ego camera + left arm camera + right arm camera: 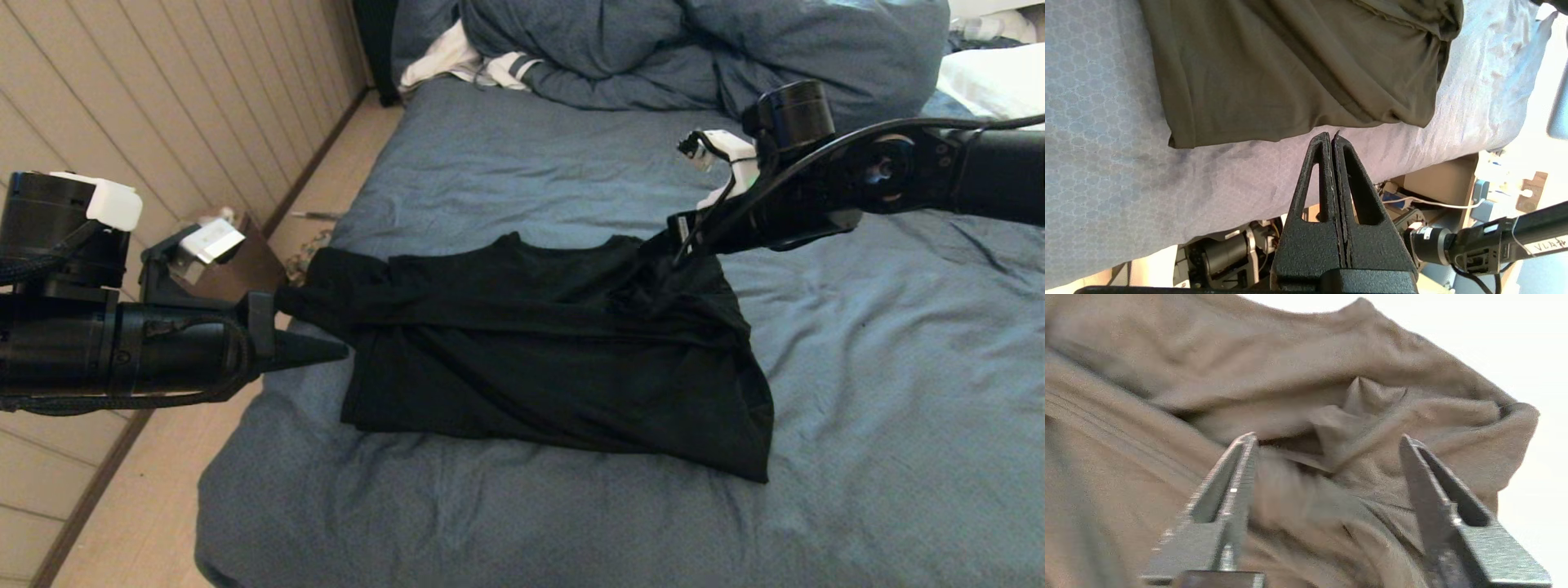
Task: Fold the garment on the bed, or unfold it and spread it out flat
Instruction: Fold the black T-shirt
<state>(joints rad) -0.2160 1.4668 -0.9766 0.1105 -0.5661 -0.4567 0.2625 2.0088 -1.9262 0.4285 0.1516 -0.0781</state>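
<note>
Left gripper [331,351], frame left, jaws pressed together, empty beside black T-shirt [539,343]. Right gripper [1327,441] spread over bunched shoulder: you should stay low, then close on the cloth.

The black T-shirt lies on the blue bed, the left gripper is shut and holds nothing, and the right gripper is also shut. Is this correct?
Not entirely. The right gripper is open: the right wrist view shows its two fingers standing well apart over the bunched cloth of the black T-shirt. The rest is correct: the shirt lies on the blue bed, and the left gripper is shut and holds nothing.
</note>
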